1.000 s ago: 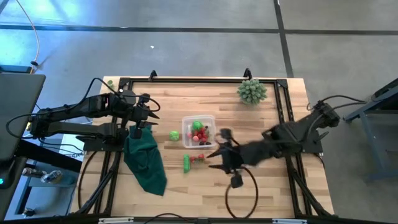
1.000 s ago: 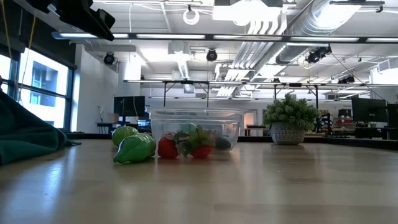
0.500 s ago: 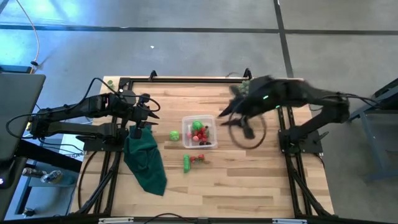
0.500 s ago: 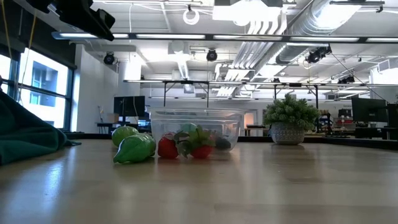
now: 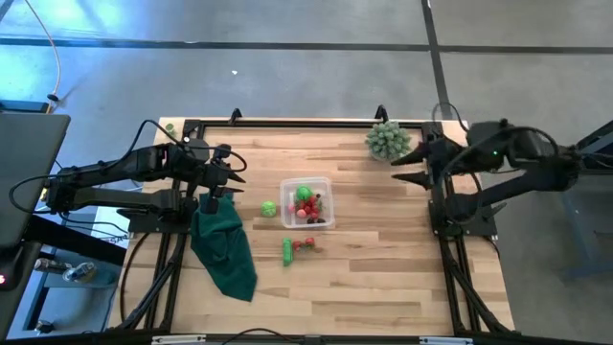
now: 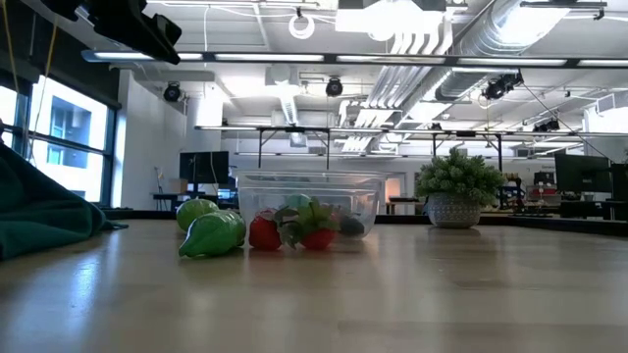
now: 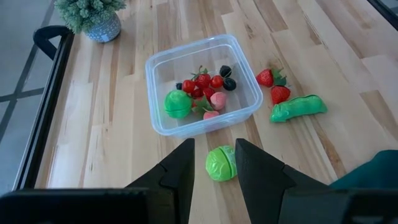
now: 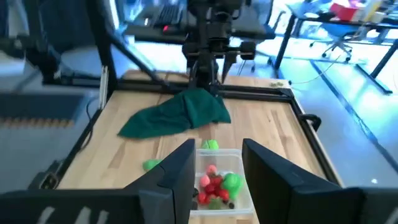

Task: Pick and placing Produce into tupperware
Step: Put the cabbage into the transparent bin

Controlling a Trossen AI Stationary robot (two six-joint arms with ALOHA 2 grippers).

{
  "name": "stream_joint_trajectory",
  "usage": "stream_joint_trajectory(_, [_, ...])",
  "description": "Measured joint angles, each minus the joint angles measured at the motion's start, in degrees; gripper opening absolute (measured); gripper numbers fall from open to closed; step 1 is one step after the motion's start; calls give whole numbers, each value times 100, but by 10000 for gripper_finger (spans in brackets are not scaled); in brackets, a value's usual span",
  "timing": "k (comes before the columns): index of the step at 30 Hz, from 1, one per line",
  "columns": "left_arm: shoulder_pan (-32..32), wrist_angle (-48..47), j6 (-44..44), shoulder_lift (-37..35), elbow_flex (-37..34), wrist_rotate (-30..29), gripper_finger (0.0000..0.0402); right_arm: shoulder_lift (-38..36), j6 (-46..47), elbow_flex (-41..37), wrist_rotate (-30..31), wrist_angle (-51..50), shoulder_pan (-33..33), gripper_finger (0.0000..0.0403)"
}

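**Tub part filled, four pieces out on the boards**

Wooden table [image 5: 383, 287] planks carry a clear tub [image 5: 306, 202] near the middle, holding a green ball [image 7: 178, 103], red berries [image 7: 202, 84], pink bits and three dark ones. Four pieces lie outside it: a green cabbage [image 7: 219, 163] just beside one wall, and a green pod [image 7: 298, 107] with two strawberries [image 7: 272, 86] near another side. A dark green cloth [image 5: 225, 247] is heaped toward the left edge, and a potted plant [image 5: 387, 140] stands at the far right corner.

Left gripper [image 5: 237, 171] hangs over the table left of the tub, above the cloth's top; its fingers [image 7: 178, 169] stand apart and empty, framing the cabbage from above. Right gripper [image 5: 402, 159] is raised by the plant, well away from the tub, fingers [image 8: 176, 172] apart and, as far as its blurred view shows, holding nothing.
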Motion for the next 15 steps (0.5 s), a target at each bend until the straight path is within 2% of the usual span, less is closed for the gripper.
stream_joint_trajectory(8, [0, -1, -1, 1, 1, 0, 106, -1625, 1059, -2745, 144, 1033, 1, 123])
stream_joint_trajectory(12, [0, 0, -1, 1, 1, 0, 106, -2177, 1086, -3841, 165, 1625, 0, 123])
stream_joint_trajectory(15, [0, 2, -1, 1, 2, 0, 106, -2507, 815, -4563, -52, 2154, 0, 123])
